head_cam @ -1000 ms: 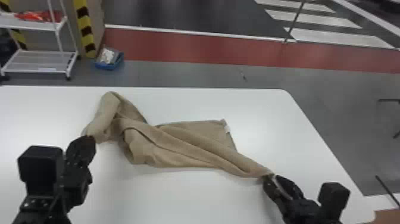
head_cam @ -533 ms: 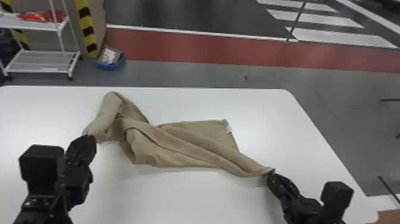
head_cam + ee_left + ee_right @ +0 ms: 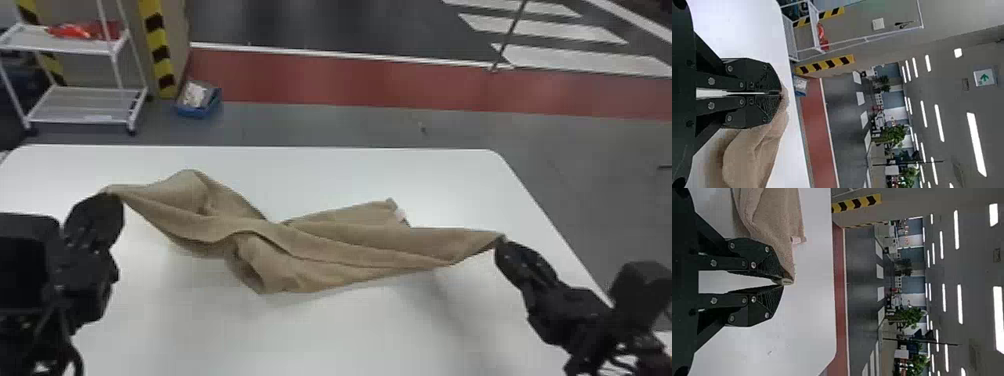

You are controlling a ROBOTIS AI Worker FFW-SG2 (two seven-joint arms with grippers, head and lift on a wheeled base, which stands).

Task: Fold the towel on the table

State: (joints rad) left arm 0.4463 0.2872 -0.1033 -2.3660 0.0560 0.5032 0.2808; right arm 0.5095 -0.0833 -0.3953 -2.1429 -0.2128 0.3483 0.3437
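Tan towel, soft-looking, bunched and creased, strung across the white table between two grippers. Left gripper at one end, fingers pressed nearly together on a pinch of cloth at their very tips. Right gripper at the other end, also closed down, a corner caught between the tips; a narrow gap shows between its fingers farther back. Long folds run from one hold to the other. Middle of the towel sags toward the near side, a loose rolled fold there. Behind the right-hand stretch, a flatter flap points away, small white label at its corner. Beyond the table: white wire cart, blue bin beside it on the floor.
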